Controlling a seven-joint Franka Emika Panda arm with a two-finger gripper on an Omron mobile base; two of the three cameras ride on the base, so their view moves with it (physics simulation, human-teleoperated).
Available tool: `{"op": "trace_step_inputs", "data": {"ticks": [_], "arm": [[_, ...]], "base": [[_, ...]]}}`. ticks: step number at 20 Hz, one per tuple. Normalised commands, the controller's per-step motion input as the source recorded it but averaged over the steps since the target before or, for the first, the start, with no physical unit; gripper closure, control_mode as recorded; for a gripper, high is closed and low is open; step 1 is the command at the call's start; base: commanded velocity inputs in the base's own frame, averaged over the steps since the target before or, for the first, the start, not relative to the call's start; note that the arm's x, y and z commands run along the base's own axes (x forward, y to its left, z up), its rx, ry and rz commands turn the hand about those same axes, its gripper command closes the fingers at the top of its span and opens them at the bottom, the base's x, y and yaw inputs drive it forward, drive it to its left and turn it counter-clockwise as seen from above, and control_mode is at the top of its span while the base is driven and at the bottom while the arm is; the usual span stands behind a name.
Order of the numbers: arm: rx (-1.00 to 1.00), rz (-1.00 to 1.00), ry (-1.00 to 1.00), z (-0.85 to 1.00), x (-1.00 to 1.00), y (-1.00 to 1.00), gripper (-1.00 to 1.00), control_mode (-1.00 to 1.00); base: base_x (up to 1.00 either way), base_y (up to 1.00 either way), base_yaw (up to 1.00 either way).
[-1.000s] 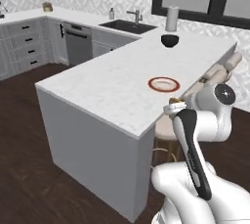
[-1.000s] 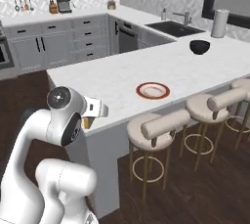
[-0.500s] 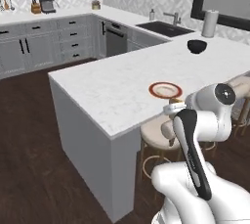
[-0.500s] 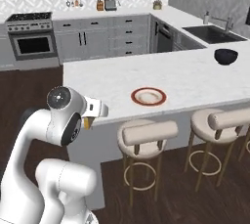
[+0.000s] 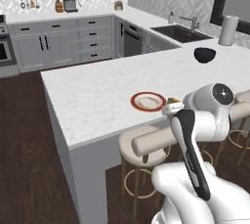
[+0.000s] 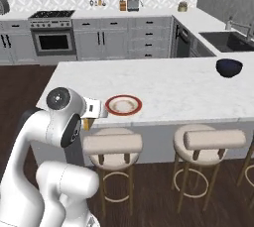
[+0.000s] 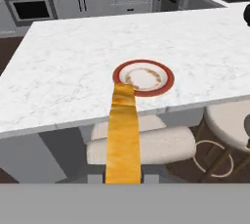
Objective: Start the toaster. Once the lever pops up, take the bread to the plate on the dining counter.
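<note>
My gripper is shut on the bread, a thin golden-tan slice that reaches forward from the hand toward the plate. The slice's far end lines up with the plate's near rim, short of its centre. The red-rimmed plate lies near the front edge of the white marble dining counter. Held at the counter's edge, above a stool, the gripper has a bit of bread showing beside it. A grey box, cut off at the back left, may be the toaster.
A dark blue bowl sits on the counter's right side. Padded stools stand below the front edge. A sink, a paper towel roll and a stove line the back worktop.
The whole scene has shifted as the base drove and turned. The counter and plate now sit closer and more square in front. The bread stays in the gripper.
</note>
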Motion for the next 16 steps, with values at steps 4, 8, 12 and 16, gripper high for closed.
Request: {"op": "trace_step_inputs", "data": {"ticks": [4,8,12,16], "arm": [[0.0,0.0,0.0,0.0,0.0,0.0,1.0,1.0],[0.0,0.0,0.0,0.0,0.0,0.0,1.0,1.0],[0.0,0.0,0.0,0.0,0.0,0.0,1.0,1.0],[0.0,0.0,0.0,0.0,0.0,0.0,1.0,1.0]], "base": [[0.62,-0.58,0.33],[0.47,-0.54,0.33],[0.29,-0.11,0.25],[0.0,0.0,0.02]]}}
